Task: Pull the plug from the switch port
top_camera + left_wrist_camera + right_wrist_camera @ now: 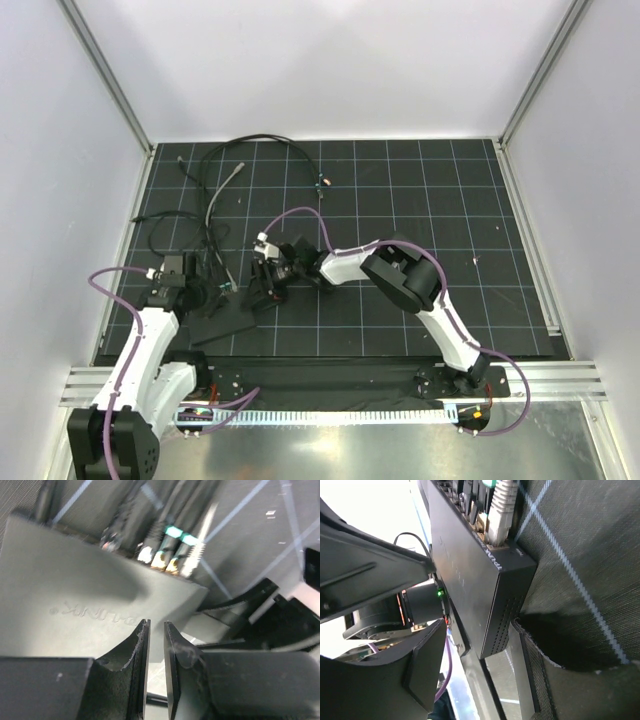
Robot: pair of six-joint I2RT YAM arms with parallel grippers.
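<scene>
Right gripper (pixel 480 645) fingers (pixel 422 680) are standing wide, straddling an end corner of the switch box (pixel 485 605). The switch port (pixel 492 539) is lying beyond the fingertips, with a grey plug (pixel 501 505) sitting in it. Left gripper (pixel 155 630) fingers (pixel 137 655) are standing narrowly apart over the box top; they are not gripping anything.

The worktop (pixel 420 190) is a black mat ruled with a pale grid, edged by a metal rail (pixel 527 240). A flat black box (pixel 222 322) lies on it at the near left, with plugs (pixel 167 560) in its far edge. Behind it sprawls a tangle of dark cables (pixel 190 225), one loop (pixel 262 139) arching toward the back. A small pale speck (pixel 476 260) sits off to the right.
</scene>
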